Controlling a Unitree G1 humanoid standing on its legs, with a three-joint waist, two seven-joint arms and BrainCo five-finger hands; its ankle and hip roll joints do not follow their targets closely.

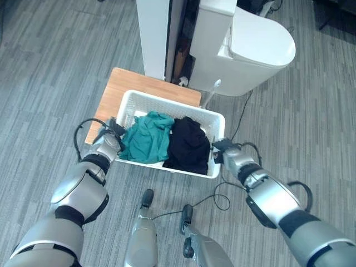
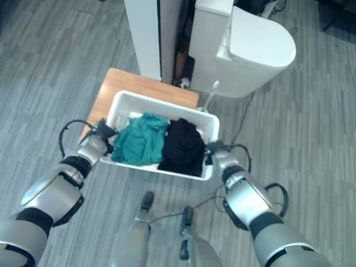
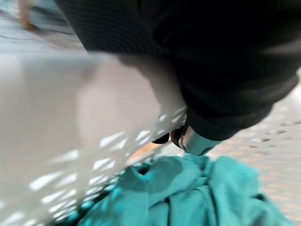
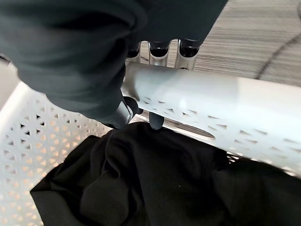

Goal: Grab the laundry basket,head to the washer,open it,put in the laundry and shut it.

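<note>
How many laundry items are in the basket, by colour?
Teal garment: 1
Black garment: 1
Total: 2, both inside the white laundry basket, held at its ends by the left hand and right hand.

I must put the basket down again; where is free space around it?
Bare wood of the low table behind and left of the laundry basket; open floor farther left. Crowded behind right: white toilet, white panel.
</note>
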